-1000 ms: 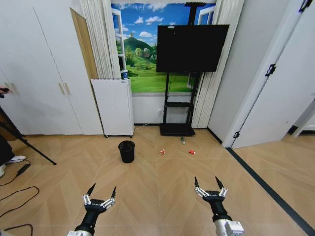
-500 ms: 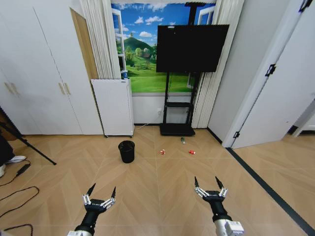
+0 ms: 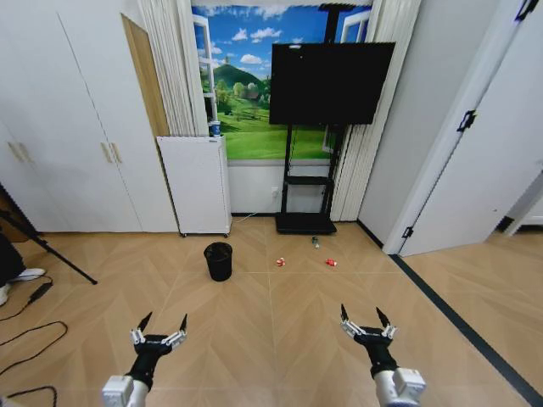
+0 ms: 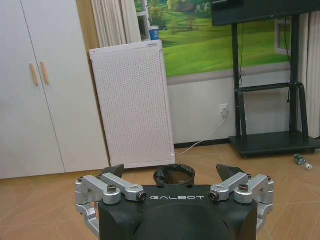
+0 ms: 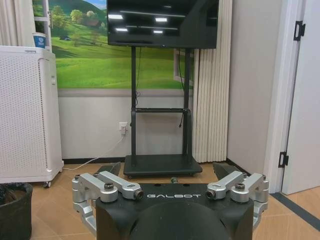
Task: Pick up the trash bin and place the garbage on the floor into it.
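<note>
Nothing done yet, as far as I can judge: bin not picked up, all litter on the floor.

Head view, near to far. Left gripper [image 3: 158, 331] sits at lower left of frame, fingers spread wide, empty. Right gripper [image 3: 365, 320] sits at lower right, also spread wide and empty. Both hang over bare floor [image 3: 271, 339].

The bin [image 3: 218, 260] stands upright at frame centre, slightly left, well apart from both grippers (closer to the left one's side). Just right of it lie two red wads [image 3: 280, 262] and [image 3: 331, 263], and behind them the bottle [image 3: 316, 242], near the TV stand [image 3: 306, 222].

Left: reach the bin, lift it, then collect three pieces.
</note>
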Tool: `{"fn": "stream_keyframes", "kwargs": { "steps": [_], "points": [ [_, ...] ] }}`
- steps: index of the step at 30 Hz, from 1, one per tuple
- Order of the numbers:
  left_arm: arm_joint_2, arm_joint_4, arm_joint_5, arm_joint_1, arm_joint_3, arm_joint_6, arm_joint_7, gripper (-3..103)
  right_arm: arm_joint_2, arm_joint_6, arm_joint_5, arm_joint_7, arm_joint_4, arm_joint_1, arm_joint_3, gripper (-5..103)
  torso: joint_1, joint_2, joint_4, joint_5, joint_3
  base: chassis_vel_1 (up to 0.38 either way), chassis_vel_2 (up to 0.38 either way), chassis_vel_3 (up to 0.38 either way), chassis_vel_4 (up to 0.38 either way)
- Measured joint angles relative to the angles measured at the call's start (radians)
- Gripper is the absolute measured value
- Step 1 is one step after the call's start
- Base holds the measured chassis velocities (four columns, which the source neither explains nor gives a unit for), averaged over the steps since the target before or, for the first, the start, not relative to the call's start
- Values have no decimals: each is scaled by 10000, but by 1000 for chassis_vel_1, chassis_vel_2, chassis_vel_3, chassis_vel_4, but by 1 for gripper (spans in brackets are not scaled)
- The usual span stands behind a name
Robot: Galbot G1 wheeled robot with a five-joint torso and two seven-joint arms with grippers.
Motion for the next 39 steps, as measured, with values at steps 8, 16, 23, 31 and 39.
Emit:
{"fn": "stream_keyframes", "kwargs": {
  "steps": [8,16,23,31,39],
  "points": [
    [195,-44,-1167,-1690,-1323,1778,350,101,-299,-1584,1308,575,304,668,299,100,0,-1,-2,2,0,0,0,0,0],
    [225,-12,-1324,-1889,-1464,2035,449,96,-589,-1705,1196,176,97,900,279,100,0,-1,4,1,0,0,0,0,0],
    [496,1744,-331,-2430,-793,736,1446,98,-449,-662,547,-248,-1124,769,94,100,0,-1,-1,7,0,0,0,0,0],
    [507,1815,-273,-2433,-756,647,1480,98,-416,-430,305,-310,-1415,1023,-12,100,0,-1,2,-1,0,0,0,0,0],
    [480,2763,76,-2490,-300,-695,1710,98,-531,-565,425,-290,-1545,1409,-2,100,0,-1,2,5,0,0,0,0,0]
  ]
}}
